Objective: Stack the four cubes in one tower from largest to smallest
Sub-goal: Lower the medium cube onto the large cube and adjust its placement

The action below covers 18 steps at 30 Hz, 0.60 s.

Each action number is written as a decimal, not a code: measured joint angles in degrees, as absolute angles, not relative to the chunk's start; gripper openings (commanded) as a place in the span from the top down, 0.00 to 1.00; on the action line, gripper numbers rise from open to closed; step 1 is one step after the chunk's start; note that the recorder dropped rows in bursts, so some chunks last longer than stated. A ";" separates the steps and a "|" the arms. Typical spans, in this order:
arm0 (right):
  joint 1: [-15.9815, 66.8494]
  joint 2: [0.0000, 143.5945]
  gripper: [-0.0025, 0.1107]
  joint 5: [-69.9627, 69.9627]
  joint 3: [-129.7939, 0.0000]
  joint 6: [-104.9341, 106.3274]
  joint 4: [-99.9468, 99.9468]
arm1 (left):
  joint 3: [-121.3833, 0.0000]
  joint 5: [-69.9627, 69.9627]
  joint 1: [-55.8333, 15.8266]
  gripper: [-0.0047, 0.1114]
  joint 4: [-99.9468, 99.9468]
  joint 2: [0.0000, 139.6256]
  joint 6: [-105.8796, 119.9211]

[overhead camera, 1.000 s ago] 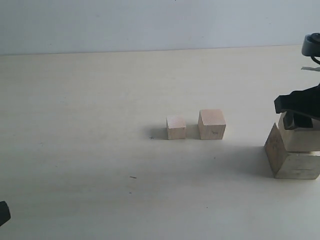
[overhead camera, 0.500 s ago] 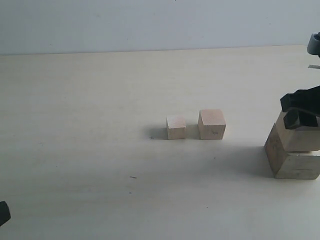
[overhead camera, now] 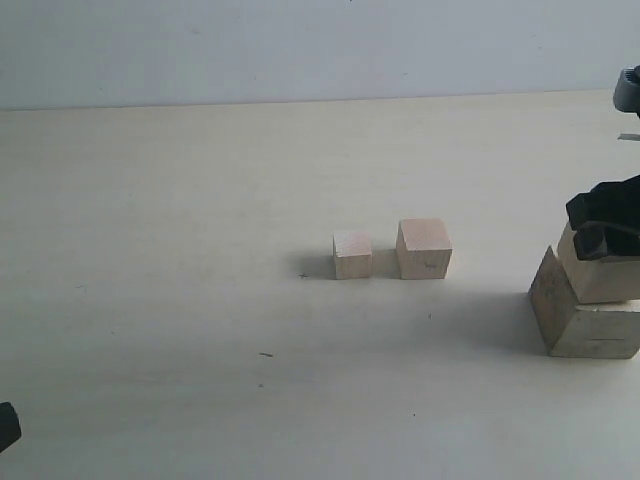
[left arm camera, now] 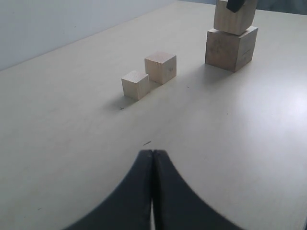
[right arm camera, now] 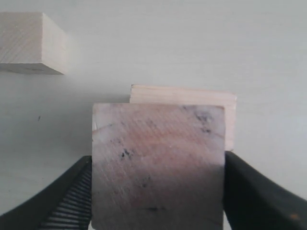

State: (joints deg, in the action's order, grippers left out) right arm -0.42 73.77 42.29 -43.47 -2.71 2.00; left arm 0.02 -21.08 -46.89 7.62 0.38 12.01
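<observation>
At the table's right edge the largest cube (overhead camera: 580,325) (left arm camera: 230,45) stands alone as the tower's base. The second-largest cube (overhead camera: 600,280) (right arm camera: 158,163) is on top of it, slightly tilted, and my right gripper (overhead camera: 605,225) (right arm camera: 158,187) is shut on its two sides. A strip of the largest cube (right arm camera: 182,94) shows past the held one. The two smaller cubes sit side by side mid-table: the smallest (overhead camera: 352,255) (left arm camera: 135,85) and a bigger one (overhead camera: 424,248) (left arm camera: 160,67). My left gripper (left arm camera: 153,152) (overhead camera: 5,425) is shut and empty at the near left corner.
A pale wall (overhead camera: 300,50) bounds the far side of the table. A small dark mark (overhead camera: 265,354) lies on the tabletop in front of the two loose cubes. One loose cube (right arm camera: 31,43) shows off to the side in the right wrist view.
My right gripper has barely moved with its cube, keeping it on the largest cube. The loose cubes and the left gripper have not moved.
</observation>
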 measured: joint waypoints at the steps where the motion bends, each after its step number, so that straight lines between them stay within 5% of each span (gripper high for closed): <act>1: -0.42 73.77 0.98 42.29 -43.47 -2.71 2.00 | 0.02 -21.08 -46.89 0.96 7.62 0.38 12.01; 18: -0.42 73.77 0.98 42.54 -43.47 -4.70 1.39 | 0.02 -21.08 -46.89 0.96 7.62 0.38 12.01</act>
State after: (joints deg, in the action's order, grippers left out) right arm -0.42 73.77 42.54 -43.47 -4.70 1.39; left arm 0.02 -21.08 -46.89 7.62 0.38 12.01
